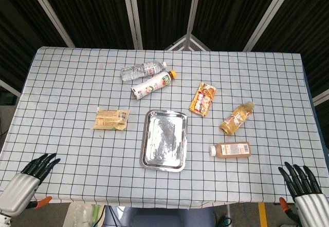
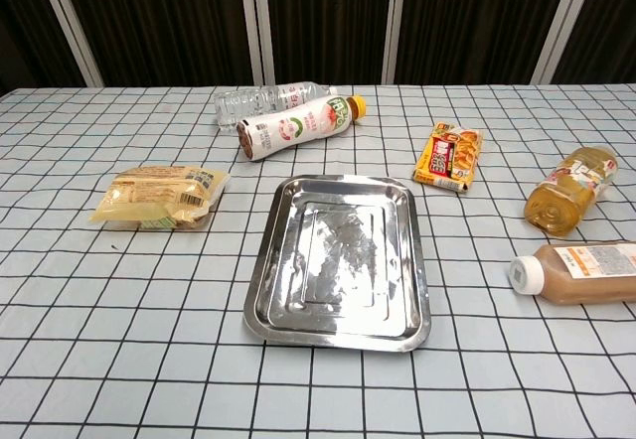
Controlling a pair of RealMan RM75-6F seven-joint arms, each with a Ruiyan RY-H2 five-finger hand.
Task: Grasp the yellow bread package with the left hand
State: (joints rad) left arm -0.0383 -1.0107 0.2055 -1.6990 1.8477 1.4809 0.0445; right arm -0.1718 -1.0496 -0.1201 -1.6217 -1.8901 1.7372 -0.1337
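Observation:
The yellow bread package (image 1: 110, 119) lies flat on the checked tablecloth, left of the steel tray; the chest view shows the yellow bread package (image 2: 159, 197) at mid-left. My left hand (image 1: 30, 178) hovers at the table's near-left corner, fingers spread and holding nothing, well short of the package. My right hand (image 1: 303, 186) sits at the near-right corner, fingers also spread and holding nothing. Neither hand appears in the chest view.
A steel tray (image 1: 148, 155) lies at the centre. Behind it lie a clear water bottle (image 1: 141, 70) and a white bottle with an orange cap (image 1: 153, 84). To the right are an orange snack packet (image 1: 202, 98), a yellow juice bottle (image 1: 237, 117) and a brown bottle (image 1: 231, 149).

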